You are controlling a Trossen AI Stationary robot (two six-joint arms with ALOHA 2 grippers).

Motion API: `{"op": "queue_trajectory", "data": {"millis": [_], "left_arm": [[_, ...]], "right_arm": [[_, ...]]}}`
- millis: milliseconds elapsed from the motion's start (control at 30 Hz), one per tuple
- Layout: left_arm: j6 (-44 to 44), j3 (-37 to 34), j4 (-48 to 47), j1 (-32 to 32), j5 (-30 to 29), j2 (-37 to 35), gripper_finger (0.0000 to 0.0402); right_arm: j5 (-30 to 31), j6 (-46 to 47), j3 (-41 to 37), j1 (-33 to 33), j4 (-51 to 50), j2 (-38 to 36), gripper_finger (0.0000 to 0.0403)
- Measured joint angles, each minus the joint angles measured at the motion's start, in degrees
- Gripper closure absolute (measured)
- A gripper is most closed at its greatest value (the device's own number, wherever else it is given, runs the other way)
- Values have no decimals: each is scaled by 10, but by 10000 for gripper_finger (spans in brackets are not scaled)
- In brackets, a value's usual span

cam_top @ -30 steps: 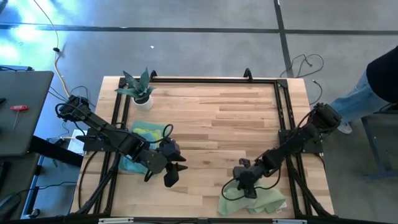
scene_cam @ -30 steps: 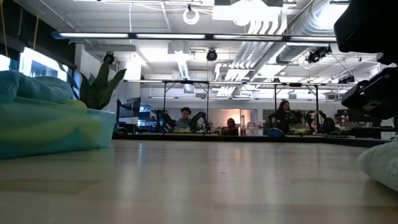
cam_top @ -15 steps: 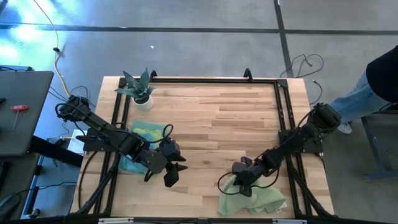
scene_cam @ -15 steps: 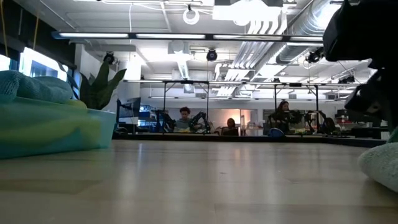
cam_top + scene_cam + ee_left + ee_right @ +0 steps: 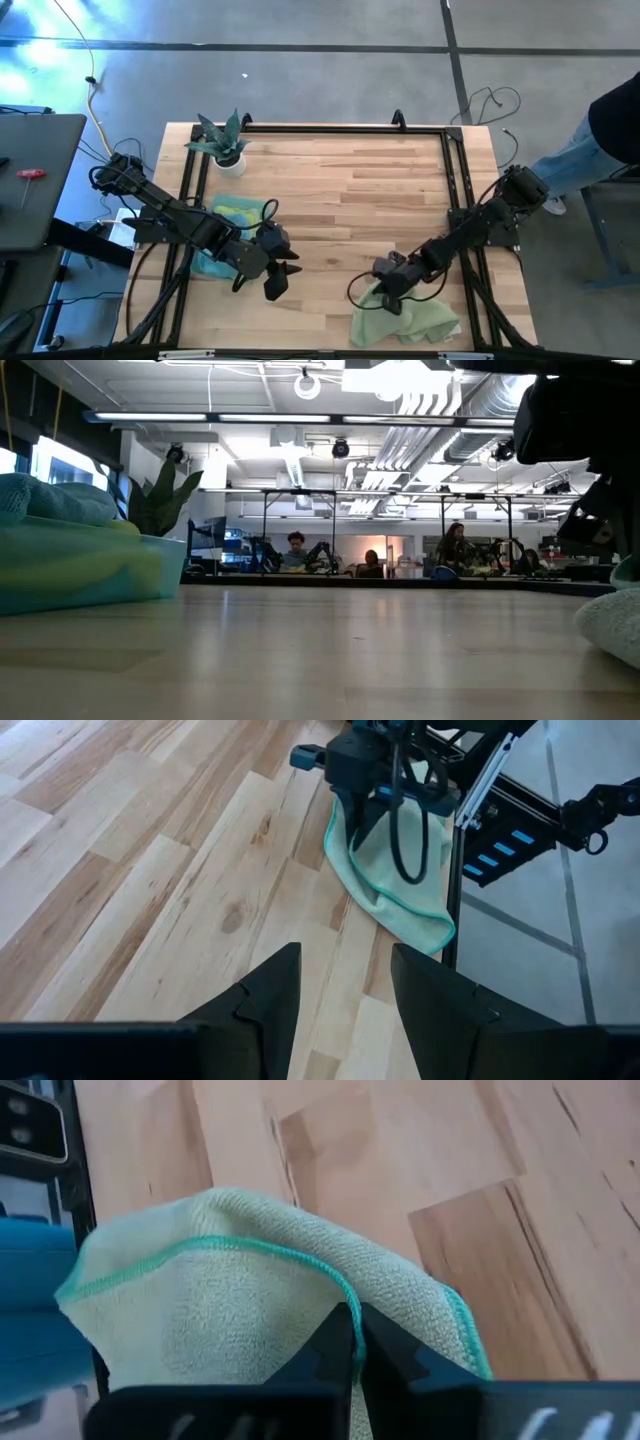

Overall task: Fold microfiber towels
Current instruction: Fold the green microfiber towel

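The right gripper (image 5: 352, 1342) has its fingers pressed together, pinching the edge of the pale green towel (image 5: 405, 318) that bunches around them on the table (image 5: 350, 190), while beyond, the left gripper (image 5: 343, 982) hovers with spread fingers, the stacked towels (image 5: 228, 215) behind it.

Microfiber towels: one pale green, apart from a stacked pile.
Pale green towel (image 5: 415, 318) rumpled at the table's near right edge, one teal-stitched corner lifted; yellow, teal, possibly blue pile (image 5: 228, 232) sits left.
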Motion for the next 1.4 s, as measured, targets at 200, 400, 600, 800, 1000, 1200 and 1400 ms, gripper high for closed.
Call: {"op": "queue_trajectory", "data": {"millis": [200, 400, 600, 800, 1000, 1200, 1400], "left_arm": [[0, 0, 1, 0, 0, 0, 255], [1, 0, 4, 0, 0, 0, 255], [8, 0, 12, 0, -4, 0, 255], [59, 0, 45, 7, -84, 19, 255], [135, 0, 130, 55, -122, 64, 255], [93, 0, 184, 106, -173, 106, 255], [139, 0, 266, 127, -129, 124, 255]], "right_arm": [[-6, 35, 0, -15, 1, -1, 402], [17, 12, 13, -40, -11, -44, 402], [75, -85, 86, -90, -86, -99, 402], [105, -153, 173, -142, -179, -104, 403], [134, -219, 250, -176, -220, -103, 403], [158, -241, 302, -196, -269, -103, 403], [167, -240, 309, -210, -284, -103, 403]]}}
